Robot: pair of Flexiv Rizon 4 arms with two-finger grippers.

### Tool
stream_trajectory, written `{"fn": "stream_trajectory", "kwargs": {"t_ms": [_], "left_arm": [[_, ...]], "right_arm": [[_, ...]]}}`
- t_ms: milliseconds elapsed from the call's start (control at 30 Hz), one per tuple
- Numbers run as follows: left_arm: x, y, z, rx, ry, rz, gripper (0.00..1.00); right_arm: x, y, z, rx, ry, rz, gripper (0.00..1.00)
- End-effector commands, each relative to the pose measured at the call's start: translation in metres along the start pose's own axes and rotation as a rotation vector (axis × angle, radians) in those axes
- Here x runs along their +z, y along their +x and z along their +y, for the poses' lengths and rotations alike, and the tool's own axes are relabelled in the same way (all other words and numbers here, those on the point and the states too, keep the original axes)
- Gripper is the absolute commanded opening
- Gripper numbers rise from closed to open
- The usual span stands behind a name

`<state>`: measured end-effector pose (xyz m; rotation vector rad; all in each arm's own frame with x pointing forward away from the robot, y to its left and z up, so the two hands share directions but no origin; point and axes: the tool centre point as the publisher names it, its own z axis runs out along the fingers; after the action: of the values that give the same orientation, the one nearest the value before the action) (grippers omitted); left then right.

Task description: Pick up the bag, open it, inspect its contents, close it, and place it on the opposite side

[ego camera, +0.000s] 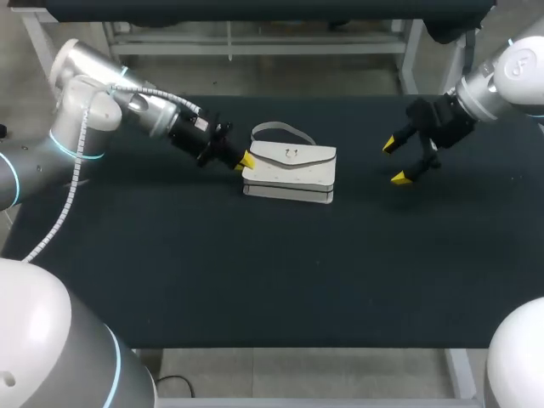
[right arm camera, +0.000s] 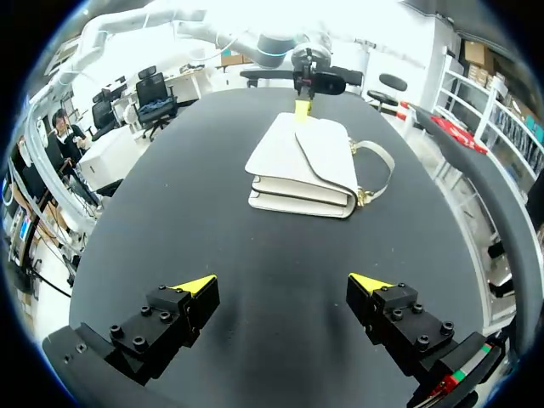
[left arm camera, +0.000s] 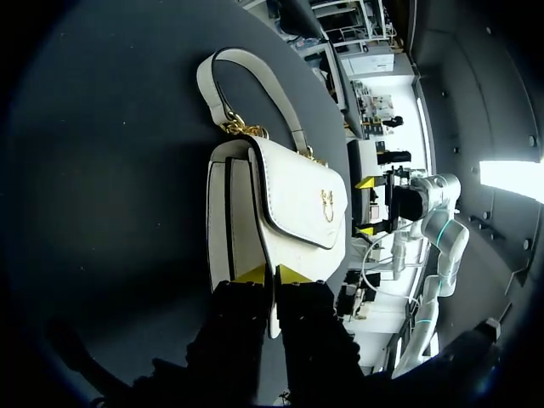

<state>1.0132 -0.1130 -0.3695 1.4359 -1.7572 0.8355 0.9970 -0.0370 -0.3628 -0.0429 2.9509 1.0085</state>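
Note:
A white handbag (ego camera: 293, 170) lies flat on the black table (ego camera: 255, 280), its flap closed with a gold clasp and its strap (ego camera: 280, 129) looping toward the far side. My left gripper (ego camera: 245, 159) is at the bag's left end. In the left wrist view the bag (left arm camera: 297, 195) lies just ahead, and the left gripper (left arm camera: 272, 274) is shut on the side edge of the bag's front panel, just below the flap. My right gripper (ego camera: 398, 161) hangs open to the right of the bag, apart from it. The right wrist view shows the right gripper (right arm camera: 283, 285) empty, with the bag (right arm camera: 306, 166) ahead and the left gripper (right arm camera: 302, 106) beyond it.
Bare black table surface lies on both sides of the bag and toward the front edge (ego camera: 297, 344).

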Motion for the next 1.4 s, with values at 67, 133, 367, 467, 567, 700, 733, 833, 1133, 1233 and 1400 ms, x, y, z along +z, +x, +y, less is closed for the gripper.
{"fn": "stream_trajectory", "kwargs": {"t_ms": [67, 133, 367, 467, 567, 700, 733, 833, 1133, 1233, 1400], "left_arm": [[0.016, 0.003, 0.001, -0.017, 0.034, 0.012, 0.00], [0.019, 0.004, 0.000, -0.024, 0.043, 0.022, 0.00], [0.022, 0.010, -0.001, -0.034, 0.057, 0.045, 0.00], [0.020, 0.016, -0.001, -0.020, 0.049, 0.051, 0.00], [0.019, 0.021, -0.001, -0.007, 0.041, 0.053, 0.00], [0.017, 0.027, -0.002, 0.008, 0.032, 0.055, 0.00], [0.018, 0.027, -0.002, 0.010, 0.030, 0.055, 0.00], [0.020, 0.028, -0.003, 0.010, 0.020, 0.053, 0.00], [0.024, 0.030, 0.000, -0.005, 0.035, 0.069, 0.00], [0.024, 0.030, 0.000, -0.012, 0.045, 0.080, 0.00], [0.028, 0.034, 0.000, -0.015, 0.046, 0.086, 0.00]], "right_arm": [[0.001, 0.000, 0.000, -0.001, -0.002, -0.002, 1.00], [0.001, 0.000, 0.000, -0.001, -0.002, -0.002, 1.00], [0.001, 0.000, 0.000, -0.001, -0.002, -0.002, 1.00], [0.001, 0.000, 0.000, -0.001, -0.002, -0.002, 1.00], [0.001, 0.000, 0.000, -0.001, -0.002, -0.002, 1.00], [0.001, 0.000, 0.000, -0.001, -0.002, -0.002, 1.00], [0.001, 0.000, 0.000, -0.001, -0.002, -0.002, 1.00], [0.001, 0.000, 0.000, -0.001, -0.002, -0.002, 1.00], [0.001, 0.000, 0.000, -0.001, -0.002, -0.002, 1.00], [0.001, 0.000, 0.000, -0.001, -0.002, -0.002, 1.00], [0.001, 0.000, 0.000, -0.001, -0.002, -0.002, 1.00]]}}
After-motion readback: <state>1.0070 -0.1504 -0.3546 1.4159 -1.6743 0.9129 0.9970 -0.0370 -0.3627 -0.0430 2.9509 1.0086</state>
